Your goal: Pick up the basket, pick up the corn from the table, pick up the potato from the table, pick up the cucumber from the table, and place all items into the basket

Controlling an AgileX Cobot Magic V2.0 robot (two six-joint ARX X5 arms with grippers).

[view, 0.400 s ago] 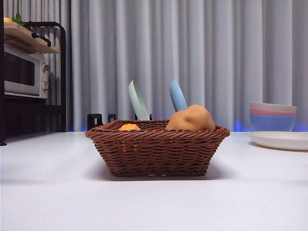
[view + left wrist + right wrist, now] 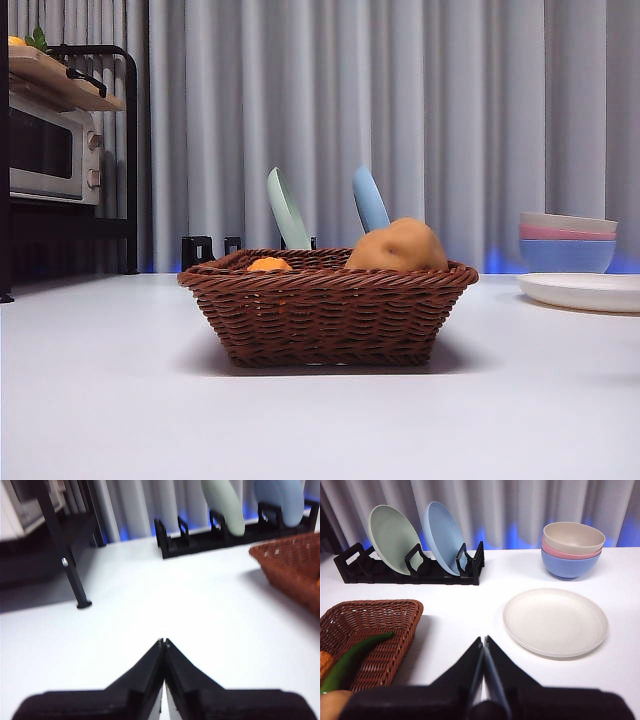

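Observation:
The brown wicker basket (image 2: 320, 310) stands on the white table (image 2: 100, 420) in the middle of the front view. Inside it, the tan potato (image 2: 398, 247) rises above the rim on the right, and the orange tip of the corn (image 2: 269, 265) peeks over on the left. In the right wrist view, the green cucumber (image 2: 355, 655) lies in the basket (image 2: 380, 604) beside the corn (image 2: 324, 662) and the potato (image 2: 332, 702). My right gripper (image 2: 483, 640) is shut and empty, right of the basket. My left gripper (image 2: 163, 642) is shut and empty, left of the basket (image 2: 292, 562).
A black rack (image 2: 410, 570) behind the basket holds a green plate (image 2: 287, 210) and a blue plate (image 2: 369, 199). Stacked bowls (image 2: 566, 242) and a white plate (image 2: 585, 291) sit at the right. A microwave (image 2: 45, 148) on a black shelf stands far left.

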